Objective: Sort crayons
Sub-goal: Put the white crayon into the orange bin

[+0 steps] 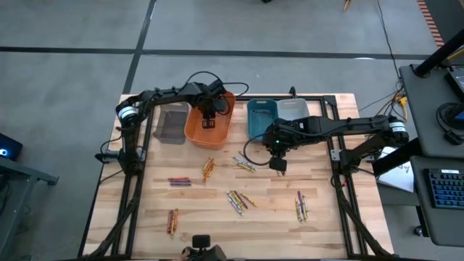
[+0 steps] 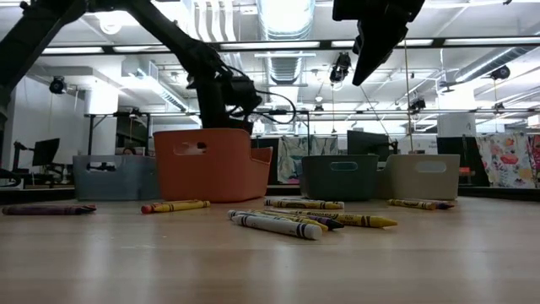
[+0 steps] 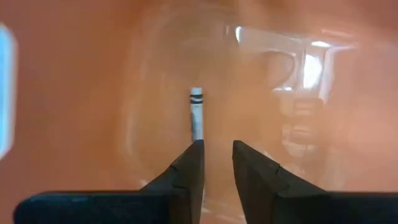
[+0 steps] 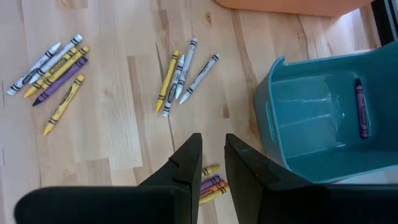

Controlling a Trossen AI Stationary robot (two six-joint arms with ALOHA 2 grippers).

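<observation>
Crayons lie scattered in small groups on the wooden table (image 1: 275,217), among them a cluster (image 1: 238,199) at the middle and another (image 4: 180,74) ahead of my right gripper. My left gripper (image 1: 209,119) hangs over the inside of the orange bin (image 1: 210,129); its fingers (image 3: 217,144) stand slightly apart, open, with nothing between them. One white crayon (image 3: 196,115) shows against the bin's inside, just past one fingertip. My right gripper (image 4: 212,138) hovers nearly closed above the table near the teal bin (image 4: 311,124), holding nothing. My left gripper points steeply down into the orange bin. The crayon's near end (image 3: 198,135) lines up with the tip of one finger (image 3: 194,155); whether they touch I cannot tell. The crayon is not between the fingers.
Four bins stand in a row at the table's far edge: dark grey (image 1: 171,125), orange, teal (image 1: 259,116) with a purple crayon (image 4: 359,106) inside, and light grey (image 1: 292,110). More crayons lie at the left (image 1: 179,181), near left (image 1: 172,221) and right (image 1: 301,206).
</observation>
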